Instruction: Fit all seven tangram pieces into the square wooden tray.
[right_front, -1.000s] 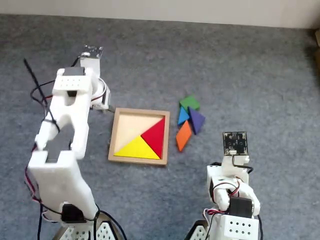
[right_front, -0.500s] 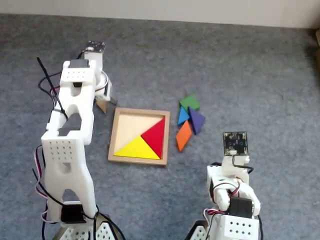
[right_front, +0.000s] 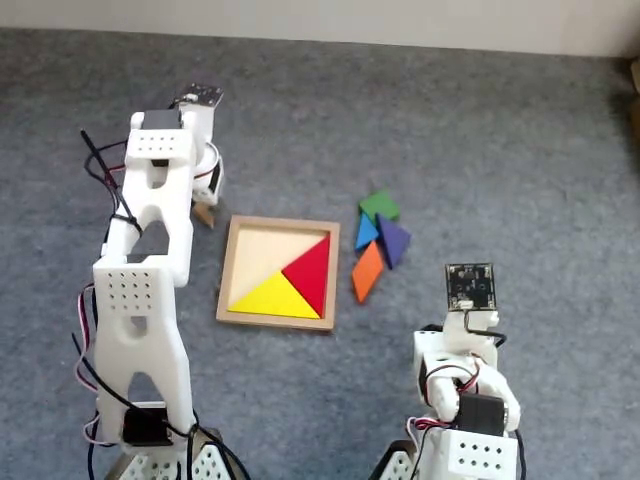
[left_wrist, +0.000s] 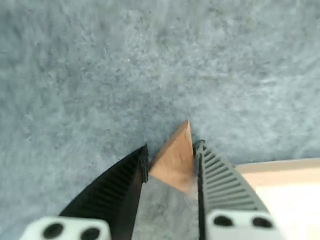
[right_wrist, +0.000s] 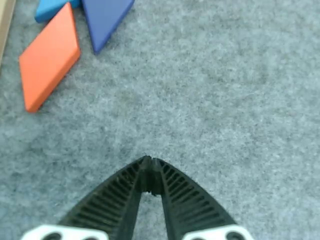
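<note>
- Closest to me is the right gripper (right_wrist: 150, 175). It hangs low over a bare patch of the grey carpeted counter (right_front: 520, 150), with its jaws pressed together and nothing between them.
- A bit past it, the orange parallelogram (right_front: 367, 270) lies flat on the counter, just outside the tray's right rim.
- The square wooden tray (right_front: 225, 272) sits about mid-counter between the two arms. The yellow triangle (right_front: 272, 298) lies along its near edge and the red triangle (right_front: 312, 272) against its right edge. The two meet along one side. The rest of the tray floor is bare pale wood.
- Past the orange piece there's a small loose cluster. The blue triangle (right_front: 366, 232) and the purple triangle (right_front: 392, 240) are side by side and touching. The purple one's point comes down alongside the orange piece.
- The green piece (right_front: 379, 206) is at the far end of that cluster, right up against the blue and purple ones.
- Farthest out, the left gripper (left_wrist: 172, 149) is stretched out past the tray's far-left corner. Its jaws are partly open around the brown wooden triangle (left_wrist: 175, 157), not yet gripping it, with the point sticking out ahead of the tips.
- That brown triangle is outside the tray, just beside the corner of the rim. I can't tell whether it's lifted off the counter or resting on it.
</note>
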